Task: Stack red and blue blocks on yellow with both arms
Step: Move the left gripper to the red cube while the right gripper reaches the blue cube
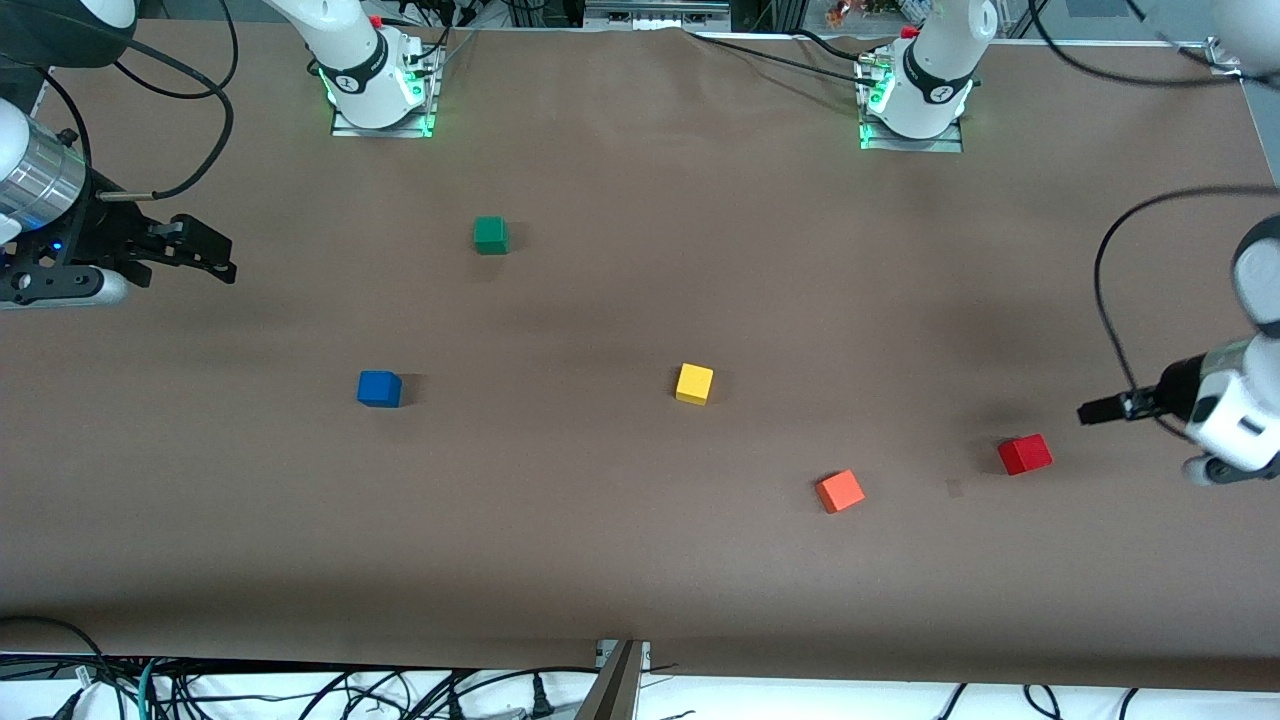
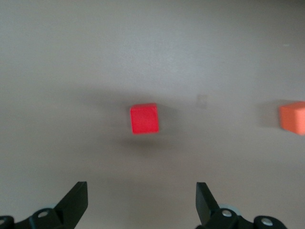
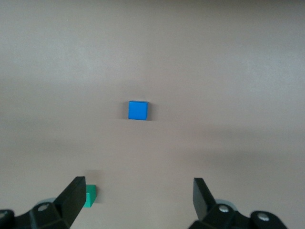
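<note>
The yellow cube (image 1: 694, 383) sits near the table's middle. The blue cube (image 1: 379, 388) lies toward the right arm's end, the red cube (image 1: 1024, 454) toward the left arm's end. My left gripper (image 1: 1098, 411) hangs open and empty over the table just past the red cube, which shows ahead of its fingers in the left wrist view (image 2: 144, 119). My right gripper (image 1: 212, 258) is open and empty over the right arm's end of the table. The blue cube shows in the right wrist view (image 3: 138, 110).
An orange cube (image 1: 840, 491) lies between the yellow and red cubes, nearer to the front camera. It also shows in the left wrist view (image 2: 293, 117). A green cube (image 1: 490, 235) sits farther from the camera than the blue one and shows in the right wrist view (image 3: 90, 196).
</note>
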You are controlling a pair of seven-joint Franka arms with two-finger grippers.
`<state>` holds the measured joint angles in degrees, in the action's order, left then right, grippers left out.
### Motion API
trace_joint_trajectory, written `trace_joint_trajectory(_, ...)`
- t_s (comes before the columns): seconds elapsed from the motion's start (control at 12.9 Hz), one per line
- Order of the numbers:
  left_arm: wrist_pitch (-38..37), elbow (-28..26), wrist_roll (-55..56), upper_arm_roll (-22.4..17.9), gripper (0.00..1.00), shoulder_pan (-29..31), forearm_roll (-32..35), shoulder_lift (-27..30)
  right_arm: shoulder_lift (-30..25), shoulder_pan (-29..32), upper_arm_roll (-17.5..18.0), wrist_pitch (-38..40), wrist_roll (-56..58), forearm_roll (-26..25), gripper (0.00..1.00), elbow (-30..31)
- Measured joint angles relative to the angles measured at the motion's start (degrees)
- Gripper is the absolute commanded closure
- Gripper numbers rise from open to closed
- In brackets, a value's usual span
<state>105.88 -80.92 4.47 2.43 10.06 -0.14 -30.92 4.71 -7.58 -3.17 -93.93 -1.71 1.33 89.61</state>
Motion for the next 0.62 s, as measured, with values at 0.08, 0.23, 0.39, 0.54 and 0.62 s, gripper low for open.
trace_joint_trajectory(0.08, 2.3, -0.1, 0.5, 0.0, 0.00, 0.1, 0.0, -2.4, 0.0, 0.0, 0.0, 0.0, 0.0, 0.0, 0.01, 0.0)
trace_joint_trajectory(0.23, 7.8, -0.8, 2.1, 0.1, 0.00, 0.0, 0.0, -5.9, 0.0, 0.0, 0.0, 0.0, 0.0, 0.0, 0.01, 0.0)
trace_joint_trajectory(0.39, 13.9, -3.7, 2.8, 0.1, 0.00, -0.1, 0.0, -7.4, 0.0, 0.0, 0.0, 0.0, 0.0, 0.0, 0.01, 0.0)
trace_joint_trajectory(0.54, 19.5, -7.2, 3.1, 0.1, 0.00, -0.1, 0.0, -8.0, 0.0, 0.0, 0.0, 0.0, 0.0, 0.0, 0.01, 0.0)
trace_joint_trajectory(0.62, 21.6, -8.5, 3.2, 0.1, 0.00, 0.0, 0.0, -8.3, 0.0, 0.0, 0.0, 0.0, 0.0, 0.0, 0.01, 0.0)
